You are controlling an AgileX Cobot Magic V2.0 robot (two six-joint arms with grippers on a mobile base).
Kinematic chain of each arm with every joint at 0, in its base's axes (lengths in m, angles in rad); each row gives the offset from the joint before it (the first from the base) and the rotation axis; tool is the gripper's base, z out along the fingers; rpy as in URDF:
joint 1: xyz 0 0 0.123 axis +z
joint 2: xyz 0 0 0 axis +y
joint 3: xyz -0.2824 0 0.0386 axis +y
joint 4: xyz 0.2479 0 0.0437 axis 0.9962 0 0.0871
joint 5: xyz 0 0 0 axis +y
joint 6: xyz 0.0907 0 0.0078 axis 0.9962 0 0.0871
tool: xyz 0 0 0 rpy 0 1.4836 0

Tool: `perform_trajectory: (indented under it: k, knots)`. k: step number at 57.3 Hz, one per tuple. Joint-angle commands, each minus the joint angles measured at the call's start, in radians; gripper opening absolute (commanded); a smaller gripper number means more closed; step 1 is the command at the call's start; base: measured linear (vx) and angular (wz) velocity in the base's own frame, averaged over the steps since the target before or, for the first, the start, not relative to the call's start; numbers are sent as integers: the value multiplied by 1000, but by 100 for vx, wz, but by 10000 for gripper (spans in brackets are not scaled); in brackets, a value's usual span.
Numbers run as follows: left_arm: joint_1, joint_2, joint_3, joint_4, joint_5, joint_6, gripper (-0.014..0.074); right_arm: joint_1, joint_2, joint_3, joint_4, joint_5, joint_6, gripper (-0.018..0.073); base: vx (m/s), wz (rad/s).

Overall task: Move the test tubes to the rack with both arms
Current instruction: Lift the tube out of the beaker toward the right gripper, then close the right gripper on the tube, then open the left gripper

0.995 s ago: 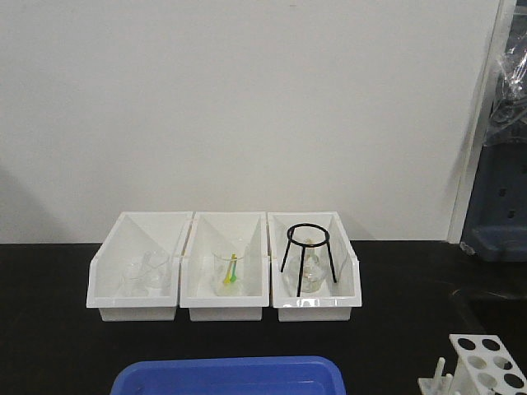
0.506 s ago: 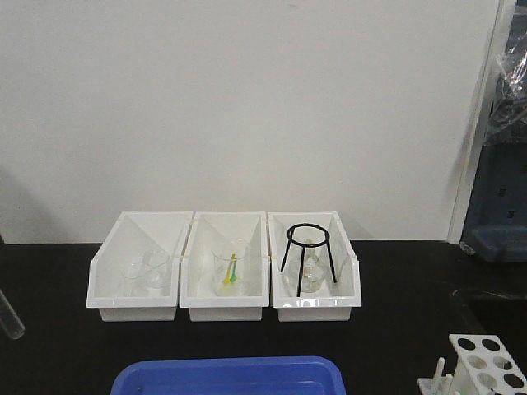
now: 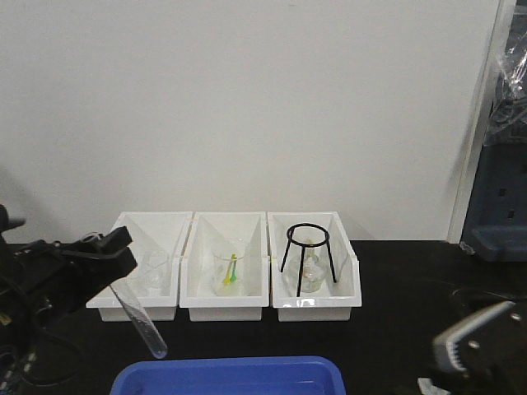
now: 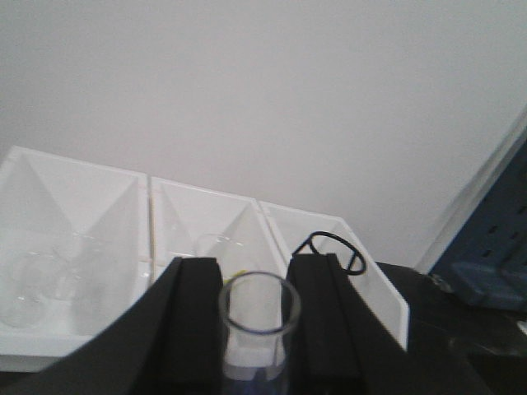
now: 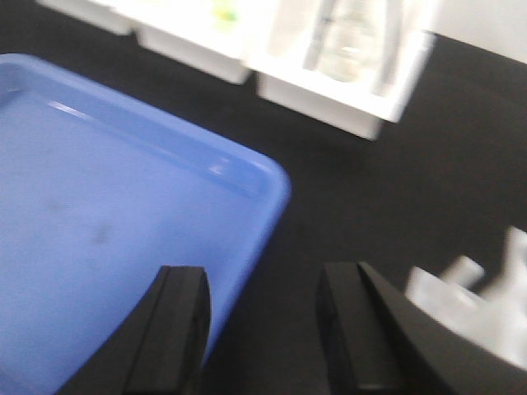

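My left claw [image 4: 257, 317] pinches a glass test tube [image 3: 140, 321] near its open top, so its round end hangs free by the blue tray [image 3: 230, 374] — my right claw [image 5: 268, 329] is open and empty, close to the white rack [image 5: 473, 300].

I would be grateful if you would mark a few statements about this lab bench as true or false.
1. The left gripper holds a test tube. True.
2. That tube hangs straight upright. False: in the front view it is tilted, its closed end pointing down towards the blue tray.
3. The right gripper is closed on a tube. False: its fingers stand apart with nothing between them.
4. The black wire stand sits in the middle bin. False: it is in the end bin, on the right of the row in the front view.
5. The blue tray lies nearer the front camera than the white bins. True.
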Motion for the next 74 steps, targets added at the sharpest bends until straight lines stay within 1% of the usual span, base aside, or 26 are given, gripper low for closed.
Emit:
perform_trajectory:
  k: [1, 7, 11, 16, 20, 27, 29, 33, 39, 46, 53, 63, 68, 74]
  knots:
    - [-40, 3, -37, 43, -131, -98, -5, 63, 59, -106, 36, -66, -22, 387, 0, 0]
    - [-72, 35, -37, 98, -162, -225, -5, 131, 148, -210, 58, -15, -21, 386, 0, 0]
    - [-80, 59, -37, 135, -184, -291, -5, 161, 197, -289, 61, 59, -21, 386, 0, 0]
    - [-88, 90, -37, 194, -207, -396, -5, 191, 256, -395, 61, 157, -26, 386, 0, 0]
    - [-90, 114, -37, 241, -226, -457, -5, 192, 292, -459, 67, 196, -35, 386, 0, 0]
    - [-90, 152, -37, 356, -278, -577, -5, 192, 343, -551, 98, 234, -78, 386, 0, 0]
    - [-90, 160, -37, 386, -302, -615, -5, 192, 357, -572, 115, 244, -93, 386, 0, 0]
    - [-90, 181, -37, 451, -349, -693, -5, 192, 394, -618, 159, 267, -157, 386, 0, 0]
    - [-90, 205, -37, 523, -378, -731, -5, 192, 440, -660, 188, 290, -208, 386, 0, 0]
    - [-90, 229, -37, 580, -436, -733, -5, 192, 483, -684, 192, 305, -212, 386, 0, 0]
    - [-90, 242, -37, 589, -461, -733, -5, 192, 500, -699, 222, 306, -212, 386, 0, 0]
    - [-90, 250, -37, 588, -483, -733, -5, 192, 511, -699, 284, 295, -271, 386, 0, 0]
    - [-90, 250, -37, 596, -485, -735, -5, 192, 522, -699, 289, 271, -284, 386, 0, 0]
    - [-90, 250, -37, 628, -488, -786, -5, 192, 535, -699, 301, 255, -284, 386, 0, 0]
